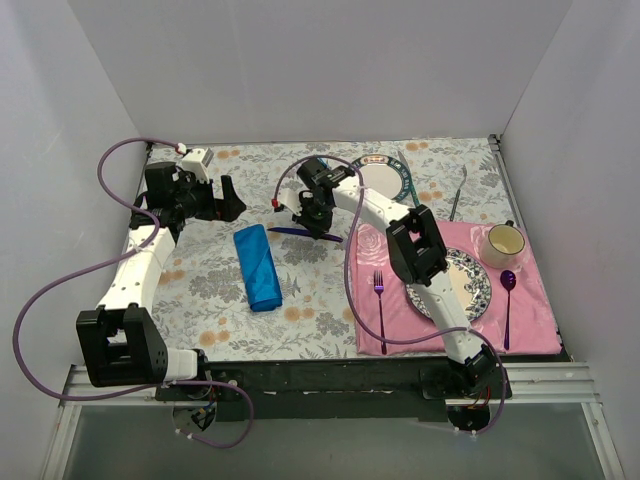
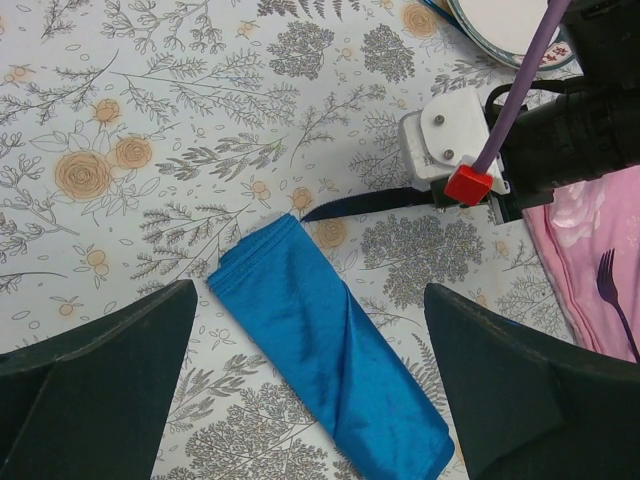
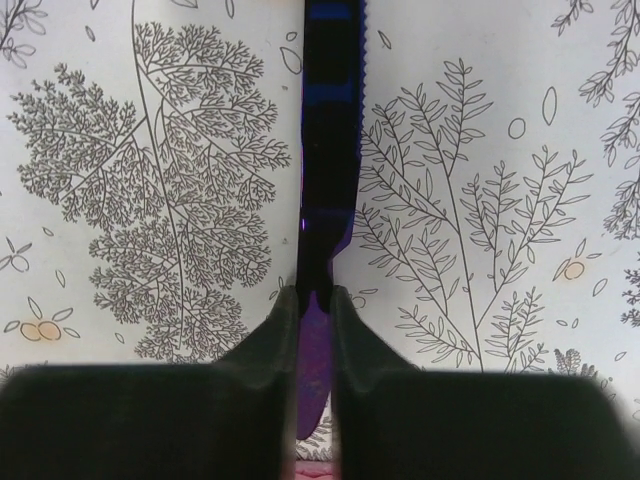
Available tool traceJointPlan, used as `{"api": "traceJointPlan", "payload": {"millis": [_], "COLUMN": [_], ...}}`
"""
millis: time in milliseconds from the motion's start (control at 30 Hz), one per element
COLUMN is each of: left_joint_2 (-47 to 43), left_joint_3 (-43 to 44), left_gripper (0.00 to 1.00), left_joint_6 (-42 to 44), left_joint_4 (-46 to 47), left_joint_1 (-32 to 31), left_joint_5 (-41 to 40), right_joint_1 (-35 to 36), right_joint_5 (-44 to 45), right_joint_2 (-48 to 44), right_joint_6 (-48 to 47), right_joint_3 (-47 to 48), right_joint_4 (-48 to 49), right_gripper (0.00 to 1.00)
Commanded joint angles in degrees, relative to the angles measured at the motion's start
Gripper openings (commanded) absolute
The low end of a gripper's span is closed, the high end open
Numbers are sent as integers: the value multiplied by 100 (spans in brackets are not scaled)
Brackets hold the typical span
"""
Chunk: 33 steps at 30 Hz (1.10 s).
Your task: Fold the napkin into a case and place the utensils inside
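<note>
The left gripper (image 1: 231, 200) is held over the floral-printed tablecloth (image 1: 200, 290), just up and left of the case. Its dark fingers (image 2: 100, 370) are spread wide with nothing between them. The case (image 1: 258, 267), a narrow flat rectangle of soft royal-blue cloth with shallow creases, is laid slantwise on the tablecloth. Bare printed cloth is left along both of its long sides. Just right of the case's upper end, the dark purple knife (image 1: 288, 231) is clamped at its handle by the right gripper (image 1: 305, 224), whose fingers (image 3: 262, 345) are pressed tight on the slim glossy plastic. The serrated blade is pointed at the case's upper corner, and contact there cannot be told. Well right of the case, a pink rose-printed placemat (image 1: 530, 320) is spread, with a magenta fork (image 1: 379, 290) laid on it.
</note>
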Motion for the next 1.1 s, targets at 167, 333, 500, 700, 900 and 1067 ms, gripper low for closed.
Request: {"api": "traceJointPlan", "payload": {"millis": [167,333,500,700,900,1067], "left_joint_2": [-167,-18,79,79,96,123], "left_joint_3": [-63,7,60,16,-19,-107], "left_gripper": [98,98,98,98,98,98], "left_joint_6": [-2,-99,-91,-117,-389,-644], "left_joint_4": [111,199,243,278,313,374], "left_joint_1": [11,11,11,11,11,11], "left_joint_5": [43,218,280,324,333,456], "right_joint_1": [-107,-203,-195,-239,-265,-274], "right_joint_5": [-8,-16,-175,-307,-447,-579], "right_joint_2": [617,125,-245,-482,-728,-913], "right_joint_6": [219,440,678,862,1100,1240], "right_joint_3": [-505,-444,-505,-540,-558,-593], "right_joint_4": [19,442,610,610,645,698], "right_gripper": [1,1,1,1,1,1]}}
